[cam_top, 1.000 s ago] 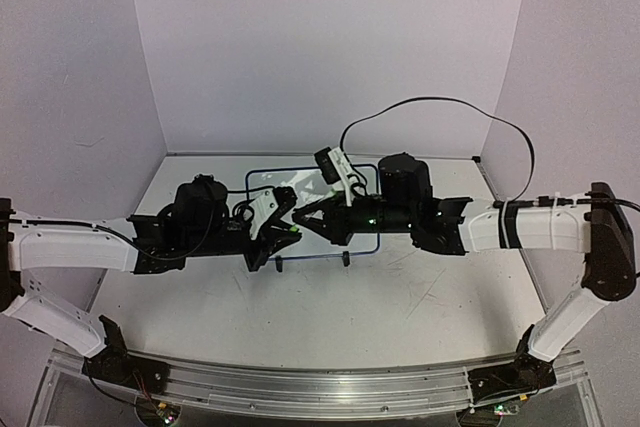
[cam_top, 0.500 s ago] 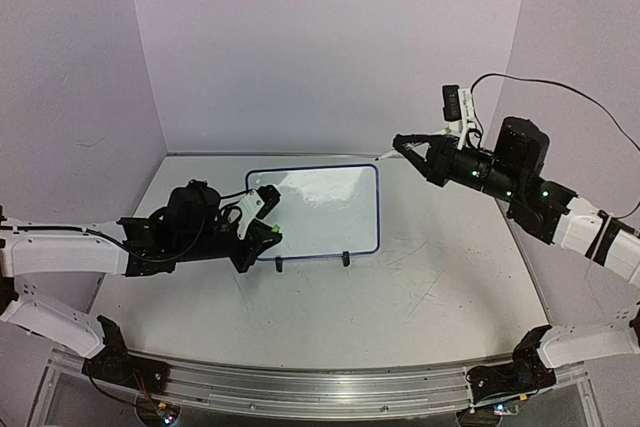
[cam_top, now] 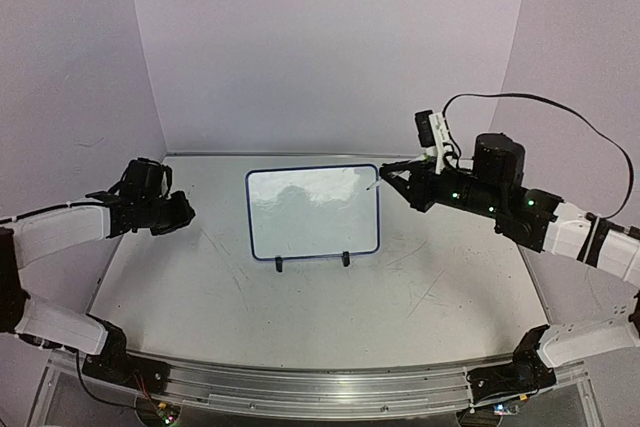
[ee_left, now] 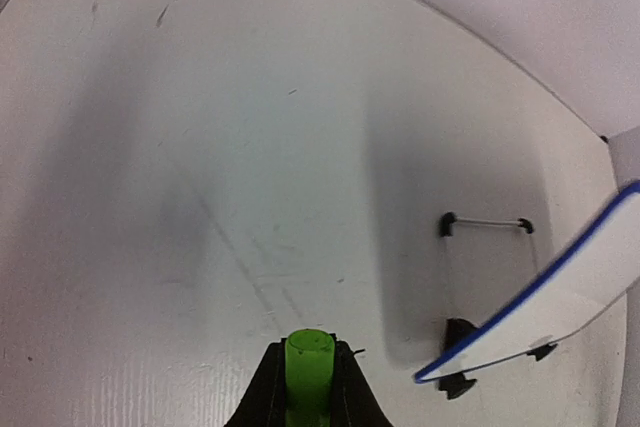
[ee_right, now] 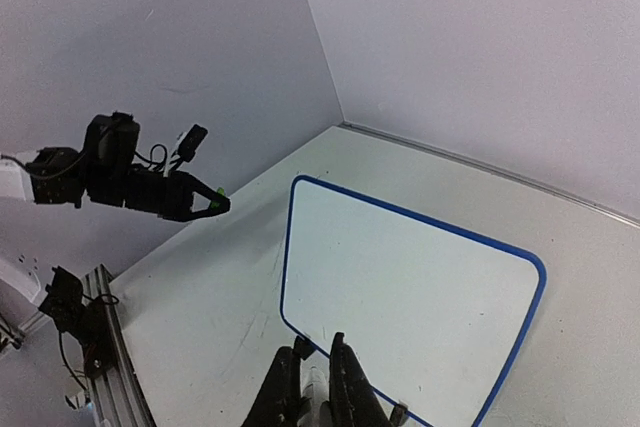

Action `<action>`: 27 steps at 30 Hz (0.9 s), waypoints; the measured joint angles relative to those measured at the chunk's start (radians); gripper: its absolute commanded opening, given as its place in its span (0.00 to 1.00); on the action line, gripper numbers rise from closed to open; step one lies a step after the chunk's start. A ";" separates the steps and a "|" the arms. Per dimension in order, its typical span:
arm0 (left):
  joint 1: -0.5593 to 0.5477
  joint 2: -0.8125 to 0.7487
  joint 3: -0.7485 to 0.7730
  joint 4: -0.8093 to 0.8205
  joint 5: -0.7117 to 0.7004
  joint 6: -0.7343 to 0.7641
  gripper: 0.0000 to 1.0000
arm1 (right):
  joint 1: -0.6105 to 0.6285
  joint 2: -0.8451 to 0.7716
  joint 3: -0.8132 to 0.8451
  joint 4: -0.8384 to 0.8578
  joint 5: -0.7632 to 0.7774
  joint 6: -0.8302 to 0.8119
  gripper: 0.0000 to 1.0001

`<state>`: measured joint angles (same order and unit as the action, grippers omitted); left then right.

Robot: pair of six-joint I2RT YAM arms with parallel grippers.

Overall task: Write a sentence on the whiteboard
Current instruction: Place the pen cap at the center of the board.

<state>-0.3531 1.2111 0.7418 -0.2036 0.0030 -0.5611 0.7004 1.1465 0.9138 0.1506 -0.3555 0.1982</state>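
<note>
The whiteboard stands on two black clip feet mid-table, blue-framed, and also shows in the right wrist view and the left wrist view. Its face looks blank; no sentence is on it yet. My right gripper hovers at the board's upper right corner, shut on a slim white pen; the pen body sits between the jaws. My left gripper is far left of the board, shut on a green cap. That gripper also appears in the right wrist view.
A black wire stand lies on the table behind the board. Purple walls close the table on three sides. A black cable loops above the right arm. The table surface shows faint scuffs.
My left arm has pulled back from the board's lower left to the far left, cap still held. The right arm left the board's middle, swung up and right, then lowered toward its upper right corner.
</note>
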 measured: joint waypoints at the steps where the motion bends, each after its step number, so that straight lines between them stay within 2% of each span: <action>1: 0.025 0.039 0.000 -0.022 0.008 -0.013 0.00 | 0.022 0.015 0.000 -0.002 0.014 -0.016 0.00; 6: 0.064 0.202 0.000 -0.114 0.017 -0.021 0.00 | 0.094 0.072 0.000 -0.011 0.048 -0.074 0.00; 16: 0.047 0.387 0.038 -0.176 -0.048 0.014 0.01 | 0.097 0.087 0.000 0.024 0.055 -0.090 0.00; 22: 0.009 0.413 0.059 -0.181 -0.107 0.021 0.08 | 0.097 0.097 -0.003 0.044 0.054 -0.089 0.00; 27: 0.001 0.421 0.064 -0.184 -0.126 0.033 0.09 | 0.097 0.098 -0.011 0.048 0.052 -0.088 0.00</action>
<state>-0.3524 1.6316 0.8059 -0.3873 -0.1229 -0.5286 0.7971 1.2446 0.9023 0.1991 -0.3037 0.1097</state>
